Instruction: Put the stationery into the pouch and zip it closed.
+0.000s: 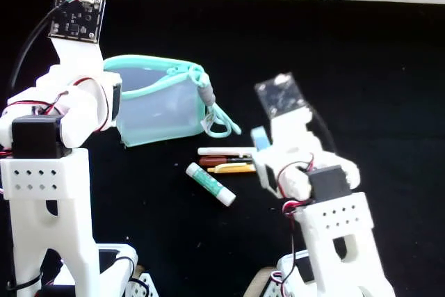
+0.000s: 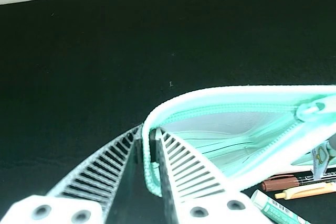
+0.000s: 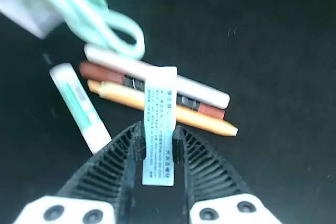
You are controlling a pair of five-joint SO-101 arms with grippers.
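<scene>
Now, light blue printed block in right gripper (image 3: 158, 136)

worktop (image 1: 348, 53): black, matte.
pouch (image 1: 156, 113): mint green, unzipped, standing on the worktop with its end rim pinched between the left fingers (image 2: 178, 161).
white pen (image 1: 222, 151), brown pen (image 1: 215, 161), yellow pen (image 1: 233, 168): side by side and touching, just past the tips of the right fingers (image 3: 205, 166).
glue stick (image 1: 210, 183): near the pens, off to one side of the right fingers.
</scene>
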